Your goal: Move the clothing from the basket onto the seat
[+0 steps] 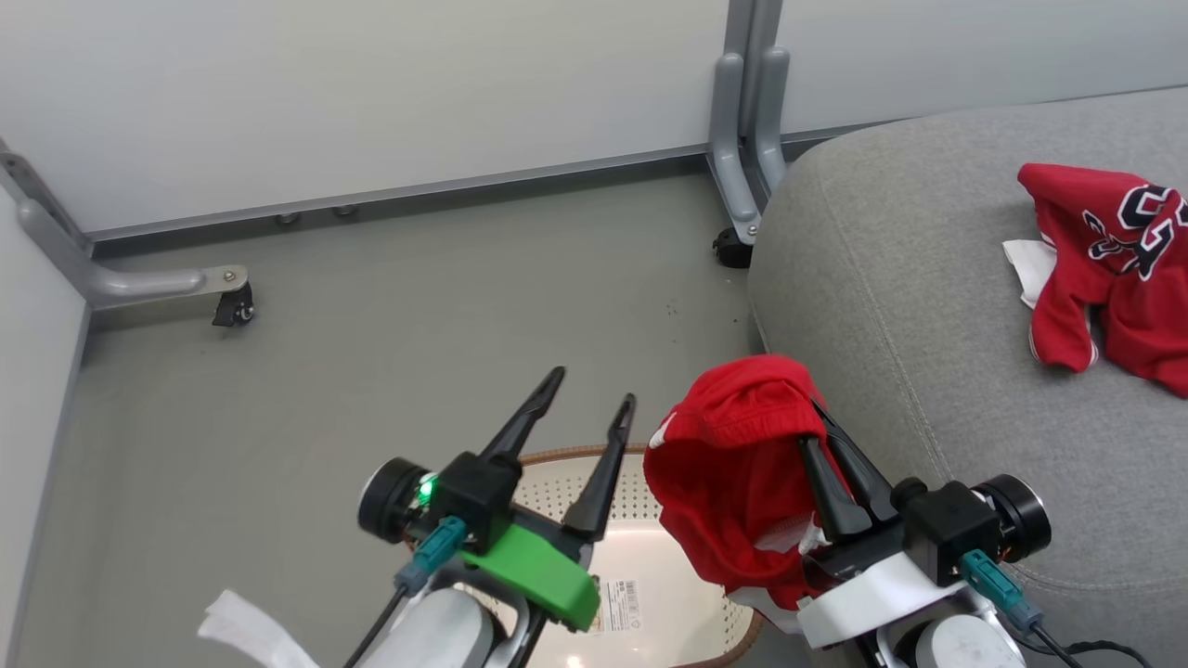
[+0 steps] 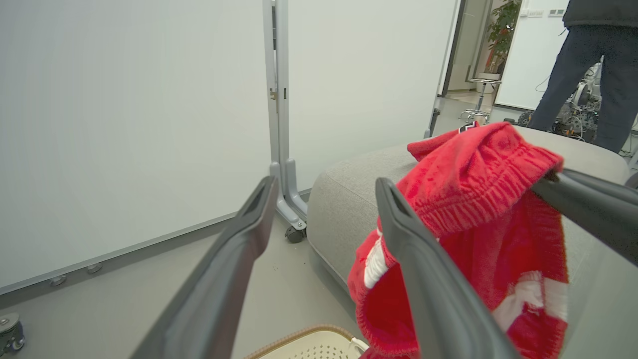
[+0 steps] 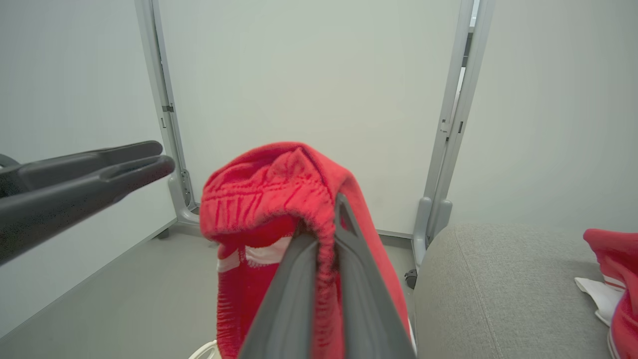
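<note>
1. Left claw (image 1: 594,385): nearest to me in the head view. Its jaws stand wide apart and hold nothing. It hangs above the basket (image 1: 639,506), just beside the hanging cloth.

2. Right claw (image 1: 819,436): closed tight on the striped garment (image 1: 733,482), pinching the gathered waistband. The garment hangs free in the air, above the basket's right rim and just short of the seat (image 1: 891,306).

3. Step in hand, as I judge it: carry this garment to the seat.
   - Raise it until the lowest fold clears the cushion's edge, so that it does not drag.
   - Swing right, toward the numbered garment (image 1: 1114,269), which lies on the seat well apart from the claws.
   - Lower until the cloth rests on the cushion, and only then open the jaws.
   - Hold the left claw off, since its open fingers could snag the cloth.

4. View differences:
   - The head view shows the basket's bare bottom with its label sticker (image 1: 620,605).
   - The right wrist view shows the pinch itself, with the elastic hem caught between both fingers.
   - The left wrist view shows the white stripes low on the hanging part and, beyond the seat, a person (image 2: 593,75) standing.
</note>
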Motion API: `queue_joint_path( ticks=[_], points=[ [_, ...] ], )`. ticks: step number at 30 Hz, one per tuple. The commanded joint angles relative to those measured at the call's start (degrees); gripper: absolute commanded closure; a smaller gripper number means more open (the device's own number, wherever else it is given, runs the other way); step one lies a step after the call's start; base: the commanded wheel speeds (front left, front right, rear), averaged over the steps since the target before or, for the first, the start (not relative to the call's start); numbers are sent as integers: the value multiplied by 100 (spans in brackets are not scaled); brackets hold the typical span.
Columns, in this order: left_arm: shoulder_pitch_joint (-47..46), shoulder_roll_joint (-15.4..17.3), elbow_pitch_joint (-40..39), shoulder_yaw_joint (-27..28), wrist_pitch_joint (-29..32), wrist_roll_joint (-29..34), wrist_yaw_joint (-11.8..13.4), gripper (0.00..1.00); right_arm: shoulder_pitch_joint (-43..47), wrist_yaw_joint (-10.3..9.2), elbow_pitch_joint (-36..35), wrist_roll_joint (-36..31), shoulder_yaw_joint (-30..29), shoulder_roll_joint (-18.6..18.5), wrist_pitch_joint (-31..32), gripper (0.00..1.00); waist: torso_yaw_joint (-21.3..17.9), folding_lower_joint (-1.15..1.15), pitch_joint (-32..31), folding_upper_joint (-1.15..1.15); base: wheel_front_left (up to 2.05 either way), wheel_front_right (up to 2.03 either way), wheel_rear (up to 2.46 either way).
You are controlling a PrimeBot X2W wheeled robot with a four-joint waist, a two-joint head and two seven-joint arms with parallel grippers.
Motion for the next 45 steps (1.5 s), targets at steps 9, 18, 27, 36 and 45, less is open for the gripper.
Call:
queue_joint_path(
  ticks=[9, 18, 27, 36, 45],
  points=[
    [879, 267, -165, 816, 3, 106, 259, 0, 114, -6, -54, 32, -125, -9, -18, 100, 245, 0, -104, 0, 0, 0, 0],
    [1421, 216, -230, 1339, 3, 217, 291, 0, 225, -6, -90, 79, -245, -9, -18, 100, 438, 0, -166, 0, 0, 0, 0],
    [1580, 116, -169, 1609, 3, 418, 169, 0, 186, -6, -137, 55, -260, -10, -18, 100, 429, 0, -161, 0, 0, 0, 0],
    [1554, 25, -114, 1748, 4, 555, 42, 0, 167, -6, -249, 45, -390, -9, -18, 100, 19, 0, -79, 0, 0, 0, 0],
    [1536, -2, -76, 1836, 4, 679, -54, 0, 121, -6, -444, 109, -549, -11, -18, 100, -898, 0, 44, 0, 0, 0, 0]
  ],
)
